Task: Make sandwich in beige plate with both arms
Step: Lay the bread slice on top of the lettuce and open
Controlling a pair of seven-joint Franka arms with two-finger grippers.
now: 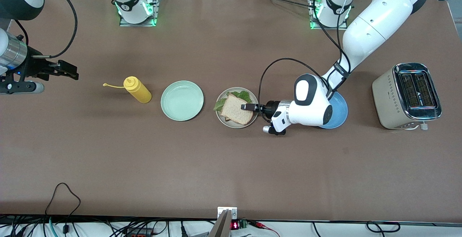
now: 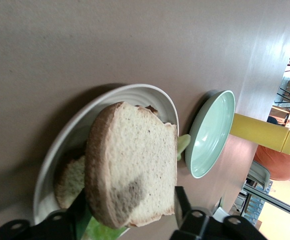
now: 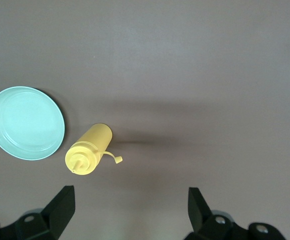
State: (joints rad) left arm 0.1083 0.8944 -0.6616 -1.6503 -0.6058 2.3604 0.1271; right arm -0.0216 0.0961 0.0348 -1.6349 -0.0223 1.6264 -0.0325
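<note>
The beige plate [image 1: 234, 126] sits mid-table with the sandwich on it. A top bread slice [image 1: 236, 110] lies tilted over a green lettuce leaf [image 1: 239, 95]. In the left wrist view the top slice [image 2: 135, 160] rests on the lettuce [image 2: 102, 231] and a lower slice [image 2: 70, 182] inside the plate [image 2: 60, 150]. My left gripper [image 1: 248, 107] [image 2: 130, 197] is open over the plate's edge, its fingers on either side of the top slice, one finger [image 2: 181, 200] clearly apart from the crust. My right gripper [image 1: 70, 70] [image 3: 130, 197] waits open and empty over bare table at the right arm's end.
A yellow squeeze bottle [image 1: 138, 89] [image 3: 89, 150] lies beside a mint-green plate [image 1: 182, 100] [image 3: 26, 122], toward the right arm's end. A blue plate [image 1: 339, 116] lies partly under the left arm. A toaster [image 1: 408, 96] stands at the left arm's end.
</note>
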